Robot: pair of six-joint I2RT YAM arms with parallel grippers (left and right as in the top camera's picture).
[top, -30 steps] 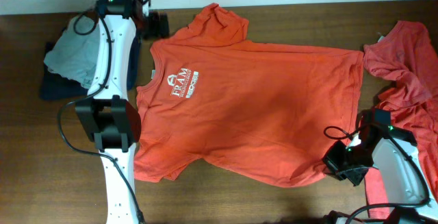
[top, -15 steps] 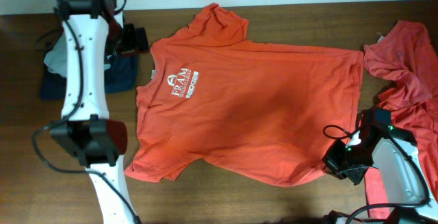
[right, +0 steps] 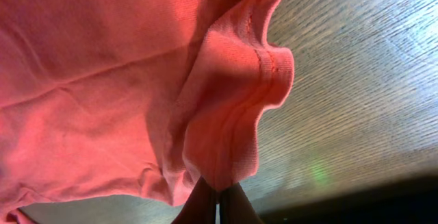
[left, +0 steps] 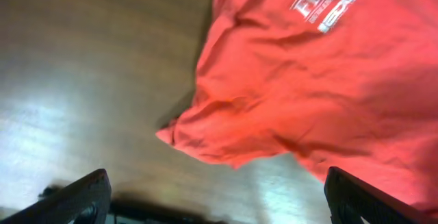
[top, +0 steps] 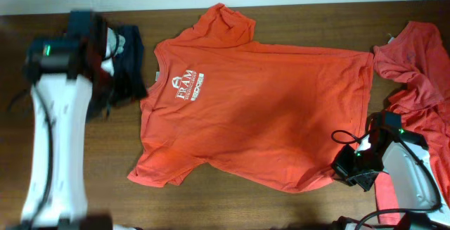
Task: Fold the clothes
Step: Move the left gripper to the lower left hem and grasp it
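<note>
The wooden table (top: 211,209) is carrying the orange T-shirt (top: 260,110), spread flat with its logo up. The left gripper (left: 219,200), fingers spread and empty, is swinging toward the table's near side. The right gripper (right: 215,200) is pinching the hem corner, so folding is probably only now beginning.

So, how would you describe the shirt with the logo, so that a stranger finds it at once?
On the brown wooden table, look at the middle: one orange-red T-shirt lies spread out, collar toward the left. Unlike the crumpled coral clothing at the right edge, it shows a white chest logo, and the right gripper pinches its lower hem corner.
</note>
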